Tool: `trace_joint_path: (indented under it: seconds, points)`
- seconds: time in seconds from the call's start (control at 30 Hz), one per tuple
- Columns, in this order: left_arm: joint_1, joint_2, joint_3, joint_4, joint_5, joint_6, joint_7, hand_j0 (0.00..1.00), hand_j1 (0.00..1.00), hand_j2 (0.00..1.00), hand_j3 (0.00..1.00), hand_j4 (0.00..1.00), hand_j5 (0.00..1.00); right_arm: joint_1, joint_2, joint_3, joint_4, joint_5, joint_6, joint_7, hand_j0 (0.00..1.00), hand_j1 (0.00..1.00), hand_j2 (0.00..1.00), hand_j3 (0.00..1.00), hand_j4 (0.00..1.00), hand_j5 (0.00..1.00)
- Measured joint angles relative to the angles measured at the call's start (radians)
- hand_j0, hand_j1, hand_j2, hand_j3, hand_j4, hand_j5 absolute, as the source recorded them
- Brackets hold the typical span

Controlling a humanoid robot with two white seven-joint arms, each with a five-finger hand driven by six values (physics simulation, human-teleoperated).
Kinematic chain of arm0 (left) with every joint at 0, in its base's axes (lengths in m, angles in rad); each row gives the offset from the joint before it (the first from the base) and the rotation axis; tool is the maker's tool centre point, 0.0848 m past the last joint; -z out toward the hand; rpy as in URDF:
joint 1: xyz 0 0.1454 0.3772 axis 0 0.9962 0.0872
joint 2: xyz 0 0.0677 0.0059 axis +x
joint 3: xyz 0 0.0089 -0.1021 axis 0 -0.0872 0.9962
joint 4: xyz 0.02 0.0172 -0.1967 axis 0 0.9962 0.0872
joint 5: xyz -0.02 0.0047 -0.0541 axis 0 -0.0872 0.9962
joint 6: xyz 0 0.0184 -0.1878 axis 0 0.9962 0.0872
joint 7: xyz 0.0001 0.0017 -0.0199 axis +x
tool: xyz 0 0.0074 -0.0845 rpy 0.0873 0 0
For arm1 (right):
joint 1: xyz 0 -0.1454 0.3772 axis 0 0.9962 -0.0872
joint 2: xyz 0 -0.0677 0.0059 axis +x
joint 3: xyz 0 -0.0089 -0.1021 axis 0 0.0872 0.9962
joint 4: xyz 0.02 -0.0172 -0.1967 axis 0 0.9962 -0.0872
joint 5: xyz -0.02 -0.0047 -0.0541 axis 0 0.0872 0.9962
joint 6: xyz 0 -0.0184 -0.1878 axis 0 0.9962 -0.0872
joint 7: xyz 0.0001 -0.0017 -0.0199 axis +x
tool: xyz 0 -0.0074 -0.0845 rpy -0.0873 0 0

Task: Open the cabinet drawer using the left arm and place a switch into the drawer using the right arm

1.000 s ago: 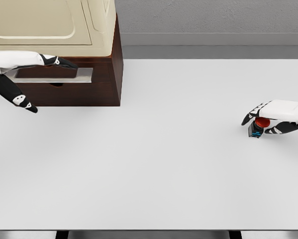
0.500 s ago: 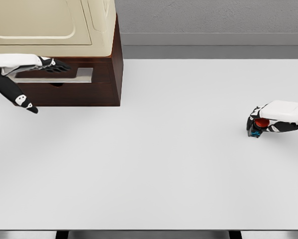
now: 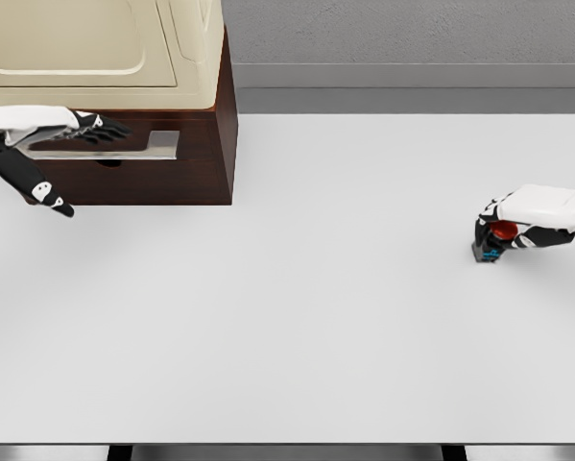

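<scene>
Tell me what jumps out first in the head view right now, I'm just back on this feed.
The dark wooden cabinet with a cream top at the upper left stands out, with the left hand reaching across its silver drawer handle. Far across the bare white table, near the right edge, the right hand is curled around a small switch with a red button.

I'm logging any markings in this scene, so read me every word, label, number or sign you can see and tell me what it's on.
None can be read.
The switch, in the right hand, shows a red button and blue patches, too small to show any lettering.
The cabinet, its drawer handle at the left hand, and the table carry no visible text.
</scene>
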Motion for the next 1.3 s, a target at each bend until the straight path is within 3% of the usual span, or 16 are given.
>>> trace_joint_path:
  seconds: [0.5,0.6,0.9,1.3]
  points:
    - [0.018,-0.003,0.011,0.010,-0.001,0.016,0.000,1.00,1.00,1.00,1.00,1.00,1.00,-0.041,0.021,-0.003,-0.055,-0.003,-0.001,0.000,0.45,0.45,0.45,0.45,0.45,0.45]
    - [0.096,0.002,0.071,0.010,0.017,0.007,0.008,1.00,1.00,1.00,1.00,1.00,1.00,-0.054,0.031,-0.003,-0.067,-0.003,-0.001,0.000,0.45,0.45,0.45,0.45,0.45,0.45]
    - [0.110,0.005,0.099,0.006,0.005,0.017,0.001,1.00,1.00,1.00,1.00,1.00,1.00,-0.077,0.058,-0.003,-0.097,-0.006,-0.001,0.000,0.44,0.44,0.44,0.44,0.44,0.44]
    - [0.130,0.021,0.099,-0.013,0.045,0.026,0.004,1.00,1.00,1.00,1.00,1.00,1.00,-0.121,0.112,0.003,-0.148,-0.007,-0.001,0.000,0.44,0.44,0.44,0.44,0.44,0.44]
